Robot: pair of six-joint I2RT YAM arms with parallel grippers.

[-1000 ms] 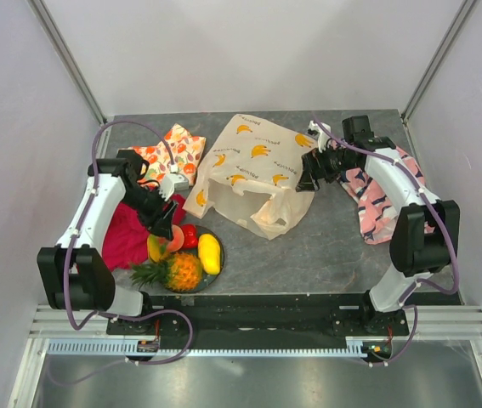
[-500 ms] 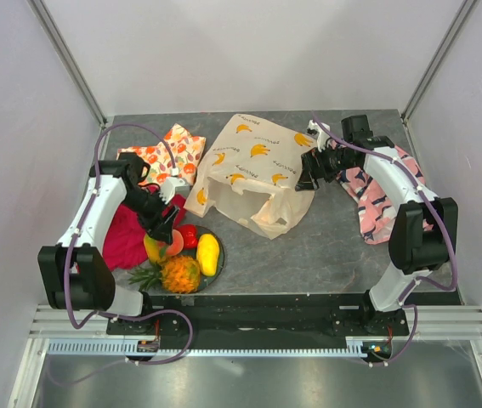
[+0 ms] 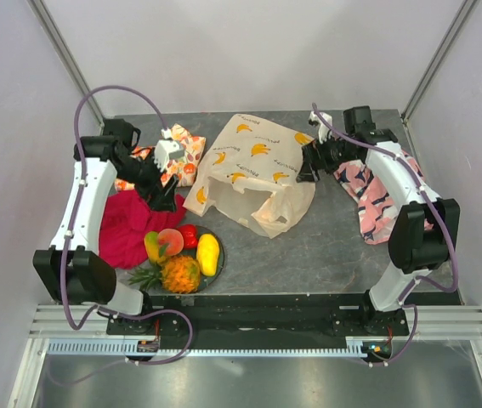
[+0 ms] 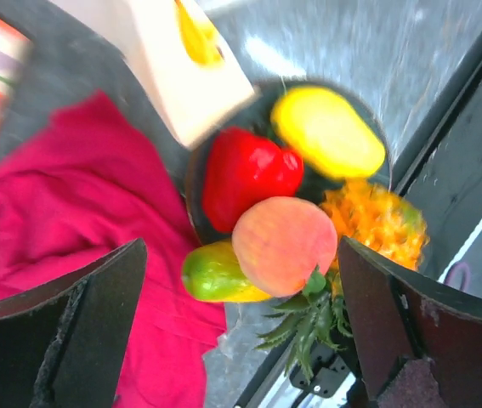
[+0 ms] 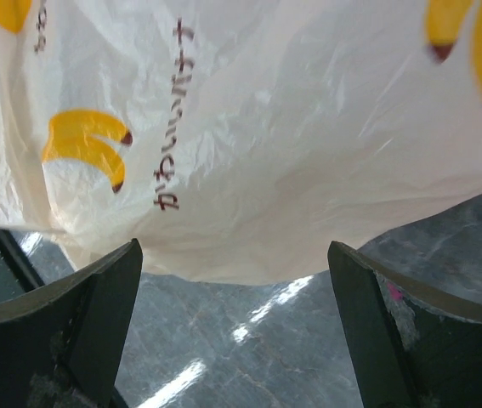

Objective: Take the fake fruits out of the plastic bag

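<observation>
Hanging wide open and empty, the left gripper (image 4: 241, 319) has the fake fruits (image 4: 285, 244) heaped just beyond its jaws; the right gripper (image 5: 234, 319), equally spread, grips nothing, the plastic bag (image 5: 266, 127) just ahead.

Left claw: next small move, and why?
Probably lift the left claw further, away from the plate. It hangs open and empty over the plate, where five fake fruits already lie. The right claw sits open at the bag's right edge. Whether any fruit remains inside the bag can't be seen.
</observation>
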